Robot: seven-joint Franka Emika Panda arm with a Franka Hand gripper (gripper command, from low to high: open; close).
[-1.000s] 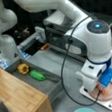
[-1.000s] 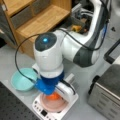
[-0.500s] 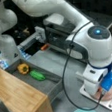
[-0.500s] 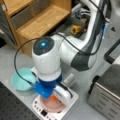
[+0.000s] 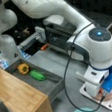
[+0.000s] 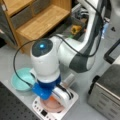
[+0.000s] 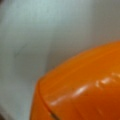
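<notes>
A yellow pepper (image 5: 23, 68) and green vegetable (image 5: 37, 75) lie in the open drawer (image 5: 53, 84).

Pink plate (image 7: 82, 87) on a white portable hob; teal bowl (image 6: 21, 80); yellow pepper (image 5: 23, 68); green pepper (image 5: 37, 75); grey tabletop (image 5: 56, 63).

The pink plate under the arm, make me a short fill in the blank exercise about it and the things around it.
1. The gripper is low over a round plate whose colour is ____.
2. That plate sits on a flat white ____ with small buttons along one edge.
3. In a front view, the bowl at the arm's left is coloured ____.
4. In a front view, the yellow pepper and the green vegetable lie in an open ____.

Missing words: pink; portable hob; teal; drawer
</notes>
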